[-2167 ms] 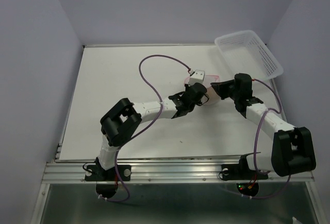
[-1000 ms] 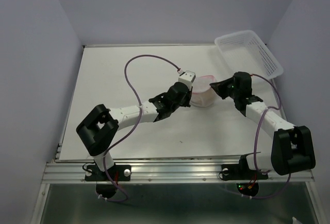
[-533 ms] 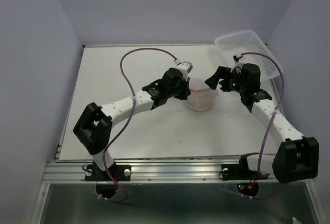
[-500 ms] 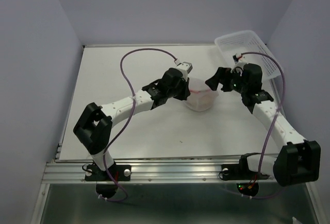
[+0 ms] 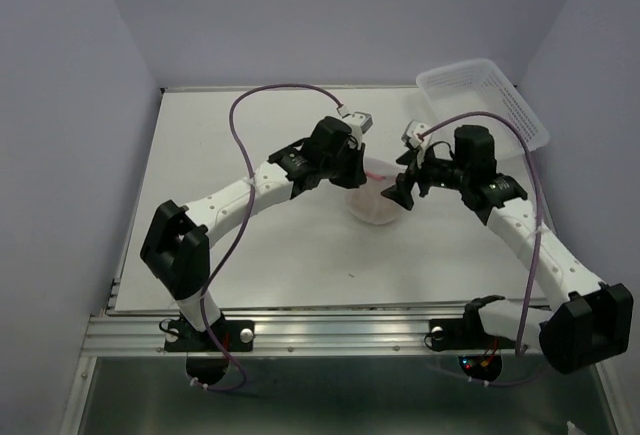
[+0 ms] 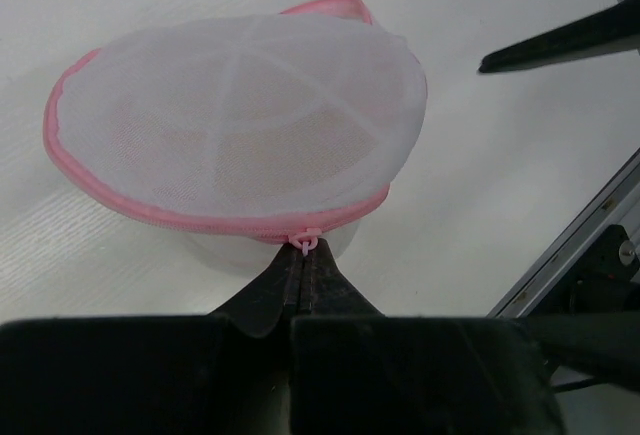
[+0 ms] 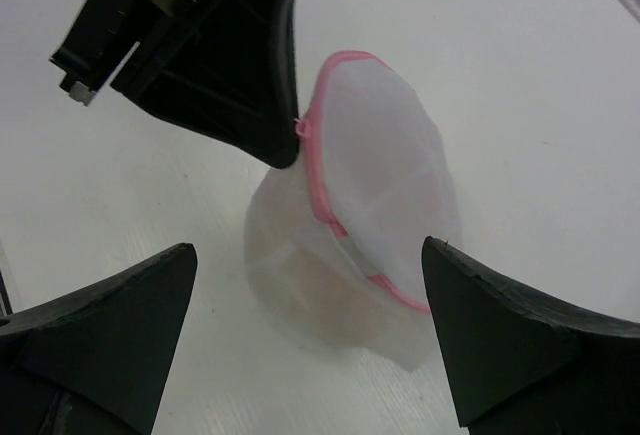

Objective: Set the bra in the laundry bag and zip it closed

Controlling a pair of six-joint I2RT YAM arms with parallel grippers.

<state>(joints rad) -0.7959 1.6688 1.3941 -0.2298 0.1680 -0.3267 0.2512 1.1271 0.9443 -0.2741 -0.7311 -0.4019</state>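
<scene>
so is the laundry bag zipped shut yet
Not fully, it seems. The lid stands tilted up off the laundry bag body on the side away from where the left gripper pinches the zipper pull.

Left gripper [image 6: 303, 257] had its black fingers pressed together on the pink zipper pull [image 6: 305, 242] at the near rim of the round translucent white mesh pouch with pink zipper trim [image 6: 240, 125]. Pouch sat on the white table [image 6: 480, 175]. Right gripper's black tapered finger [image 6: 560, 43] poked in top right, clear of the pouch.
</scene>
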